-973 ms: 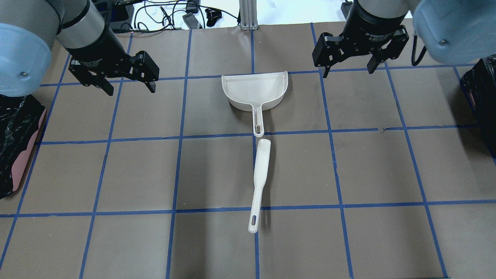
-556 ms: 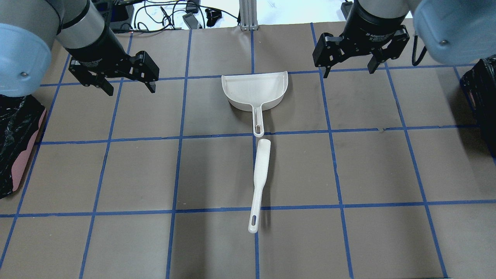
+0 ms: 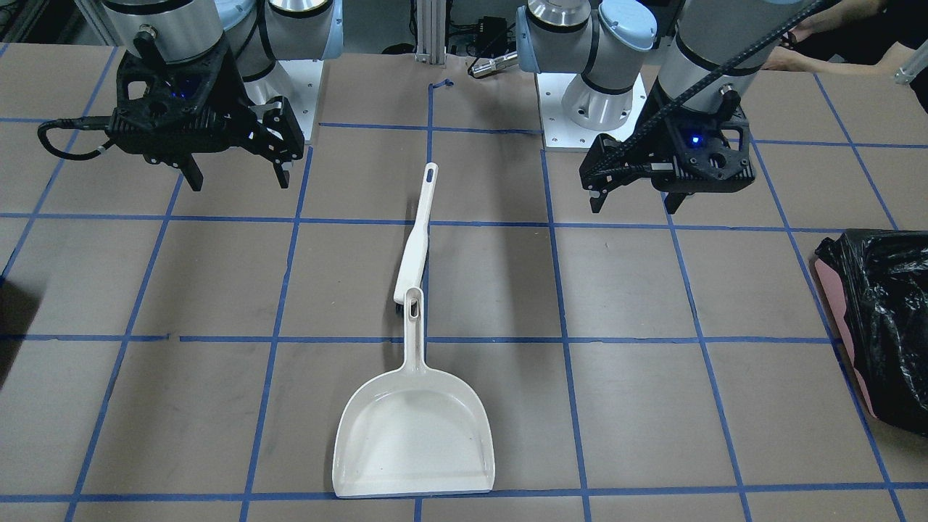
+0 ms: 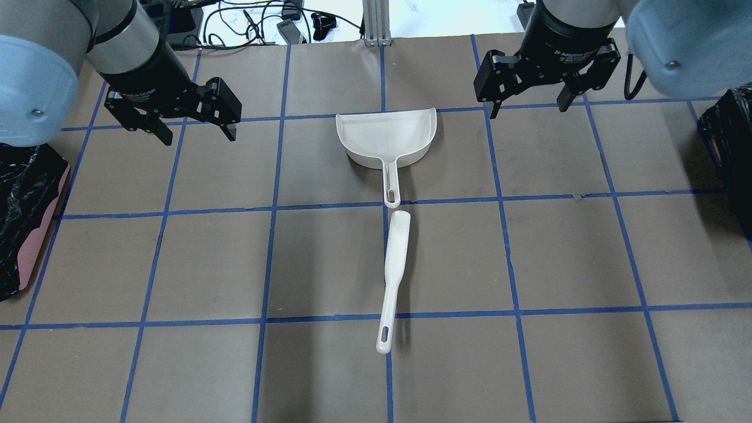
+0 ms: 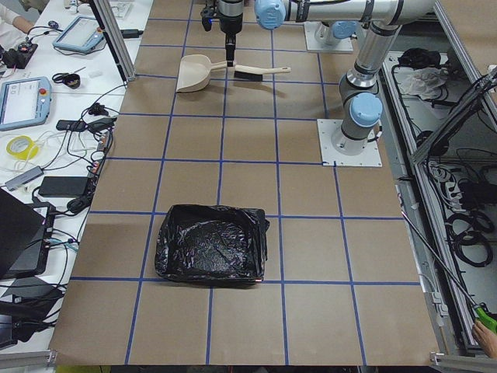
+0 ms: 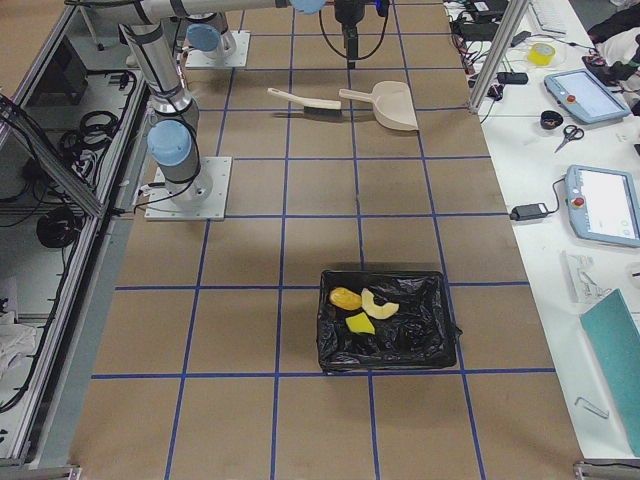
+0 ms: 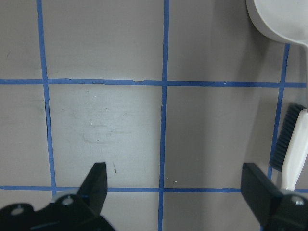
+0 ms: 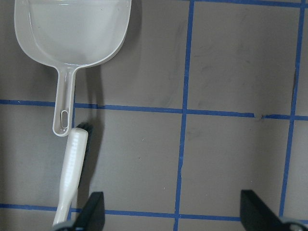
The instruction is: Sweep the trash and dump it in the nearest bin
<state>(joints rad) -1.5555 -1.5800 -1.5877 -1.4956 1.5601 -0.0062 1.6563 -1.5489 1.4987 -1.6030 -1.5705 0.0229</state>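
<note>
The trash (image 6: 347,298), an orange-brown lump, a yellow-green block and pale peel, lies inside the bin (image 6: 420,325) at the table's right end. In the overhead view that bin (image 4: 729,141) shows only as a dark sliver. A white dustpan (image 4: 386,138) (image 3: 413,435) lies empty at mid-table, with a white brush (image 4: 395,276) (image 3: 415,239) end to end in front of its handle. My left gripper (image 4: 198,138) (image 3: 634,209) hangs open left of the pan and holds nothing. My right gripper (image 4: 530,110) (image 3: 238,181) hangs open to its right, also holding nothing.
A pink bin lined with a black bag (image 4: 23,223) (image 5: 210,245) stands at the table's left end with nothing in it. Blue tape lines grid the brown table. Cables and devices (image 4: 282,23) lie beyond the far edge.
</note>
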